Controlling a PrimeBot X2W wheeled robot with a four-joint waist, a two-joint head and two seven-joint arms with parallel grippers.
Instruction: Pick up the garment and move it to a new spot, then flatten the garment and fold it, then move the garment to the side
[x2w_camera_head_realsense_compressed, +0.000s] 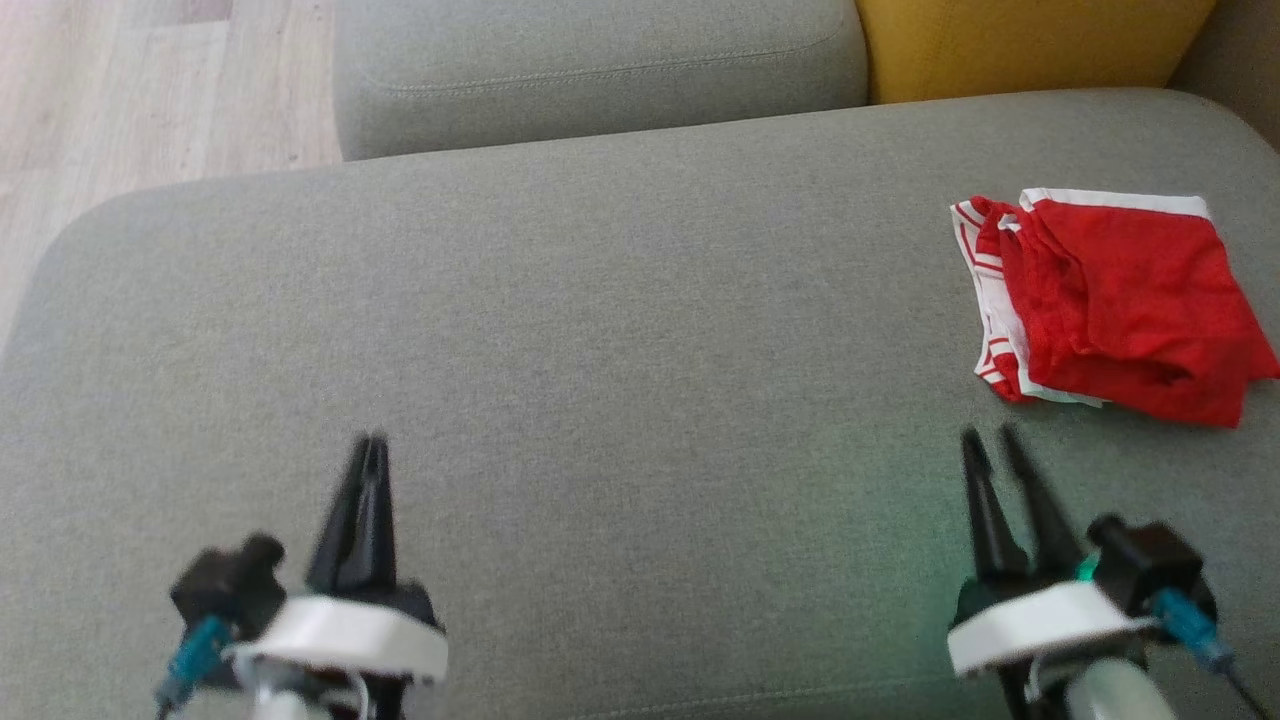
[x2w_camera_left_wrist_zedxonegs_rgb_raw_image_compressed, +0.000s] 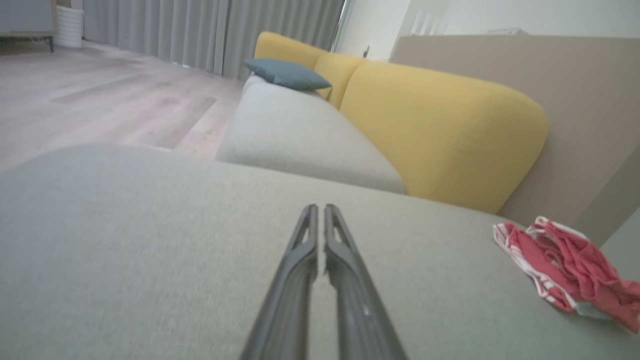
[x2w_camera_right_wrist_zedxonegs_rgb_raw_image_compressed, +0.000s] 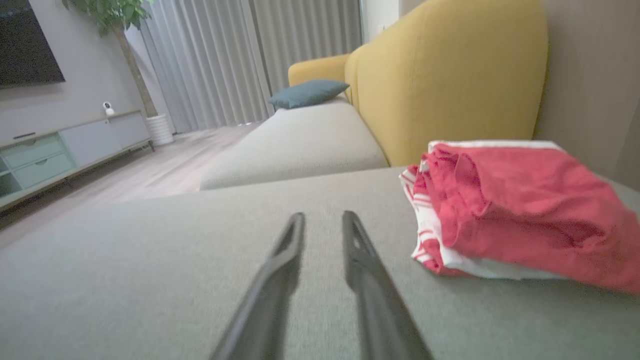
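Head view puts the red cloth garment with white striped trim (x2w_camera_head_realsense_compressed: 1120, 300) at the far right of the broad grey fabric sofa seat (x2w_camera_head_realsense_compressed: 600, 300), gathered into a compact, layered rectangle not far from the yellow upholstered backrest (x2w_camera_head_realsense_compressed: 1030, 40). Neither pincer touches it. The left pincer (x2w_camera_head_realsense_compressed: 372, 440) hangs over bare cushion, well apart from the garment, its fingers pressed almost together on nothing. The right pincer (x2w_camera_head_realsense_compressed: 988, 435) sits just short of the garment's near edge, fingers slightly spread and empty. From this, the folding and the move aside look done. The fold seems loose, though blur makes its edges hard to read.
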